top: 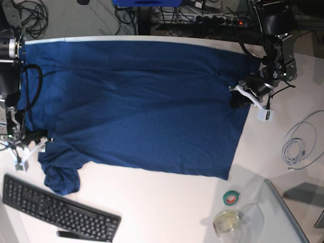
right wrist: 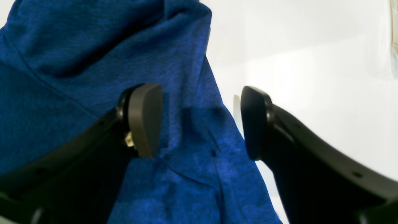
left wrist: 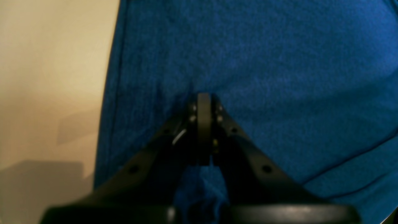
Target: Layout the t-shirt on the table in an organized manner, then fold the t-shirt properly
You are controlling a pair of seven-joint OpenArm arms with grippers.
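Shirt (top: 136, 101) lies spread over most of the table (top: 167, 202), its body flat and broad, but the sleeve nearest the keyboard (top: 55, 210) is bunched into a rumpled lump just beside that keyboard's far end. The layout step looks nearly done, not finished.

The left gripper (left wrist: 203, 102) sits at the shirt's side edge on the base view's right, fingers pressed together on a pinch of the blue cloth; fabric shows bulging between the finger bases in the wrist view. The right gripper (right wrist: 200, 121) is down at the cloth at the opposite edge with its 2 fingers well apart, a fold of cloth and a seam lying between them, nothing gripped.

To do this step well, my judgement is that the right gripper should close on the sleeve's hem, not on a thick wad, then draw it outward and away from the body so the lump opens flat. The left grip should hold steady as an anchor, keeping the cloth taut without dragging the whole shirt across. Pulling low and slow would help avoid new wrinkles. The roll of tape (top: 232, 198) and small jar (top: 228, 221) sit near the lower hem and should be kept clear of.
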